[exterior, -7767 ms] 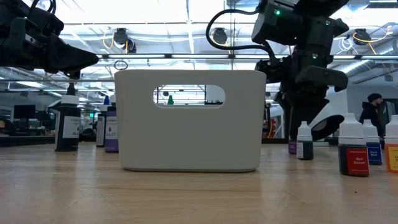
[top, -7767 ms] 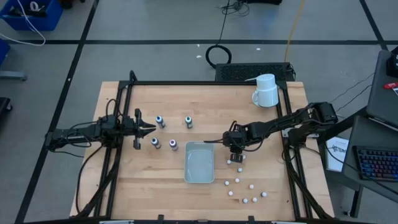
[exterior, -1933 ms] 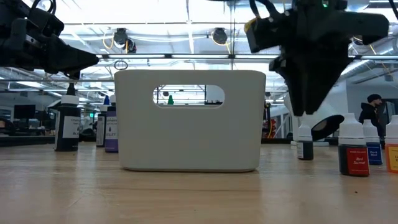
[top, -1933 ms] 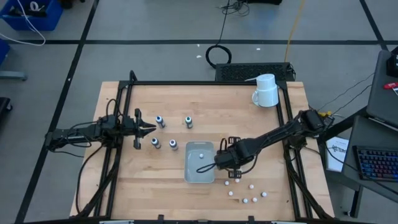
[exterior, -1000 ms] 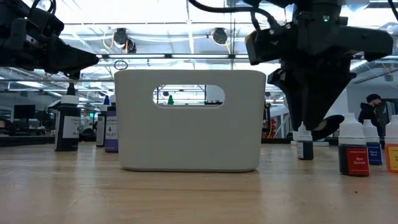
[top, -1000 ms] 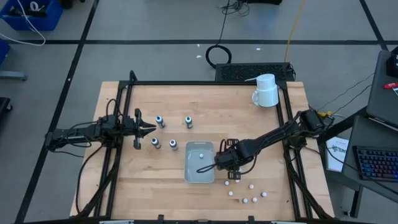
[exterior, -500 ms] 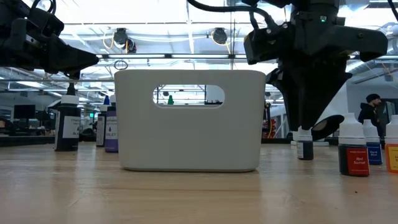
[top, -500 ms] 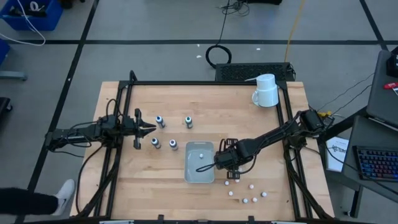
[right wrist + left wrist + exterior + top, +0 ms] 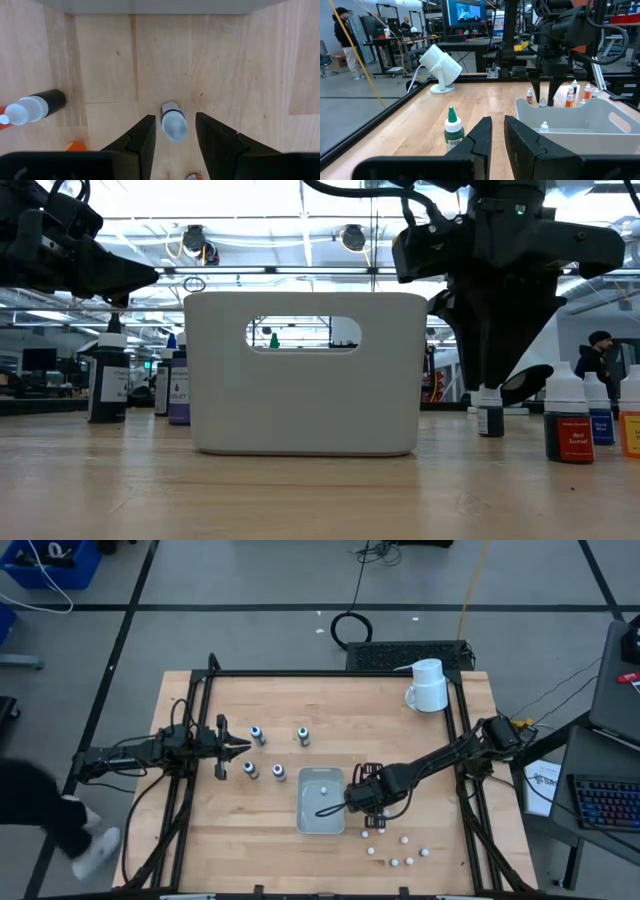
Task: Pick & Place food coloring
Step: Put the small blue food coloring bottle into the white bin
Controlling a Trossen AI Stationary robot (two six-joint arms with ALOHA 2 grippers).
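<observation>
While a small white-capped food coloring bottle (image 9: pixel 173 122) stands upright on the wooden worktop (image 9: pixel 330 710) directly between its two dark fingers (image 9: pixel 141 137), the right gripper (image 9: pixel 373 810) points straight down just to the right of the white bin (image 9: pixel 321 802), jaws parted and not yet pressed against the bottle, a thin gap showing on either side of the cap. In the right wrist view a black-bodied bottle (image 9: pixel 35 105) stands nearby on the boards, and the bin's wall crosses the far edge. One white-capped bottle (image 9: pixel 324 788) already sits inside the bin, toward its far end. More tiny white-capped bottles (image 9: pixel 397 850) are scattered on the worktop to the near right of the gripper, well apart from one another. To the left of the bin stand four dark-capped bottles (image 9: pixel 266 750), two farther back and two nearer. The left gripper (image 9: pixel 243 746) hangs above the left side of the worktop, near those four bottles, its jaws slightly parted and holding nothing; a green-capped bottle (image 9: pixel 453 129) stands just ahead of its fingers. A white lamp stands at the far right corner. A person's leg and shoe (image 9: pixel 70 830) show on the floor at the left edge of the high view.
</observation>
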